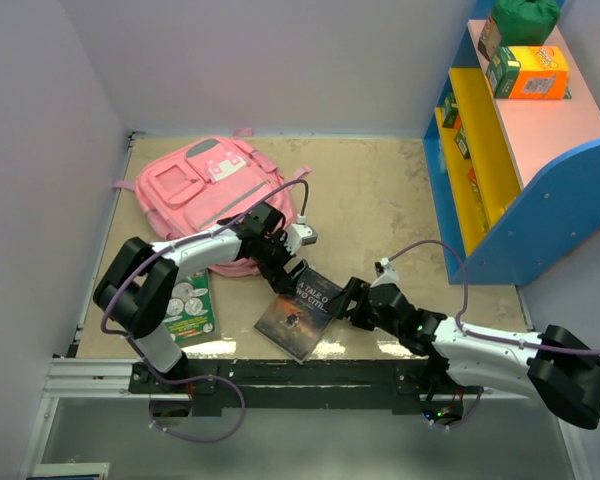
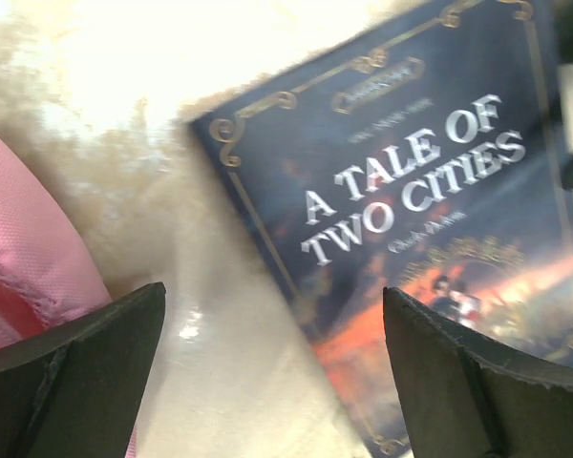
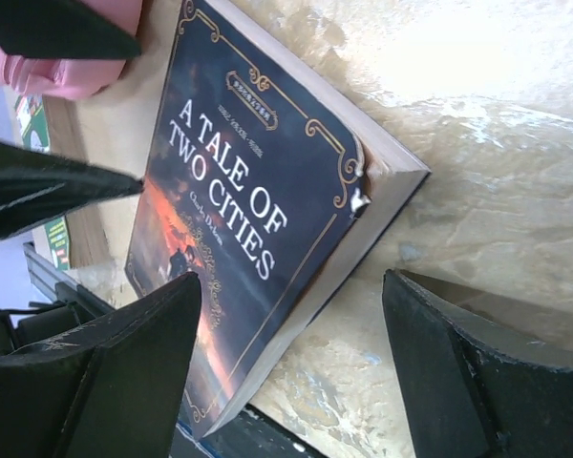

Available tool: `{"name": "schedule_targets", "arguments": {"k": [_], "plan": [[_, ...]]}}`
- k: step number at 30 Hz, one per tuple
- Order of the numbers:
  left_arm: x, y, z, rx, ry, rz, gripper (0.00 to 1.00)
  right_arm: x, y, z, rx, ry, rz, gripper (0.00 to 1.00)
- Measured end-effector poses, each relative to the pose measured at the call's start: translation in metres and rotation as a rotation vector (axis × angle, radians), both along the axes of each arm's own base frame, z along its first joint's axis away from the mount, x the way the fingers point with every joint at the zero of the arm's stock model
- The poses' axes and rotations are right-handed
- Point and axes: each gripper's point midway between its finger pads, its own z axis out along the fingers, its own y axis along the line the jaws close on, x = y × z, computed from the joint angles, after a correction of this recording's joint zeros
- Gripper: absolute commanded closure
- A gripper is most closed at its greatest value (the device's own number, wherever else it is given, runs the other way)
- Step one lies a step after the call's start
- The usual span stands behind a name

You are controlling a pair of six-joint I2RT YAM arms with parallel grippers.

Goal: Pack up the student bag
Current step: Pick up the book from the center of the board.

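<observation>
So, student bag (image 1: pixel 215 190) lies flat at the far left of the table (image 1: pixel 380 200), front pockets up, its near edge under the left arm. Left gripper (image 1: pixel 283 272) hovers just off that edge, over the far corner of a dark paperback (image 1: pixel 300 310) titled "A Tale of Two Cities". Its jaws are wide apart w/ nothing held. Left wrist view shows bare tabletop & part of the book's cover btwn the fingers (image 2: pixel 76 372), pink fabric at far left. Right gripper (image 1: pixel 345 300) sits low at the paperback's right side, also spread wide, gripping nothing. In right wrist view the book's long edge lies btwn its fingers (image 3: pixel 124 372); can't tell if either one touches it. Paperback lies cover up near the table's front edge, just beside the bag, not in it. Green booklet (image 1: pixel 190 308) lies left of it, by the left arm. Coloured shelf unit (image 1: pixel 510 150) stands at right w/ boxes on it
</observation>
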Motion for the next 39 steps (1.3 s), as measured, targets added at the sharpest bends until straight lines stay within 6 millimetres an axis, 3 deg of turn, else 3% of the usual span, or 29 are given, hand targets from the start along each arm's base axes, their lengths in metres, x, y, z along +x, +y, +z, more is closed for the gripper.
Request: {"name": "schedule_targets", "arguments": {"k": [5, 10, 15, 23, 29, 36, 39], "plan": [[-0.004, -0.003, -0.01, 0.02, -0.016, -0.019, 0.0, 0.001, 0.003, 0.001, 0.013, -0.005, 0.004, 0.2], [-0.028, -0.034, -0.015, 0.004, -0.021, -0.146, 0.0, 0.0, 0.009, 0.0, 0.048, -0.002, 0.018, 0.2], [-0.022, -0.043, -0.014, -0.034, -0.01, -0.168, 0.0, 0.0, 0.017, -0.004, 0.091, 0.007, 0.025, 0.2], [-0.024, -0.059, -0.009, -0.18, 0.034, -0.235, 0.18, -0.004, 0.039, 0.003, 0.173, 0.006, 0.098, 0.27], [-0.029, -0.075, -0.009, -0.278, 0.068, -0.284, 0.21, -0.018, 0.032, 0.003, 0.175, 0.012, 0.132, 0.28], [-0.029, -0.085, -0.009, -0.352, 0.082, -0.29, 0.21, -0.016, 0.009, -0.003, 0.145, 0.026, 0.026, 0.53], [-0.027, -0.083, -0.008, -0.365, 0.086, -0.282, 0.21, -0.011, -0.005, -0.001, 0.128, 0.017, -0.048, 0.56]]}}
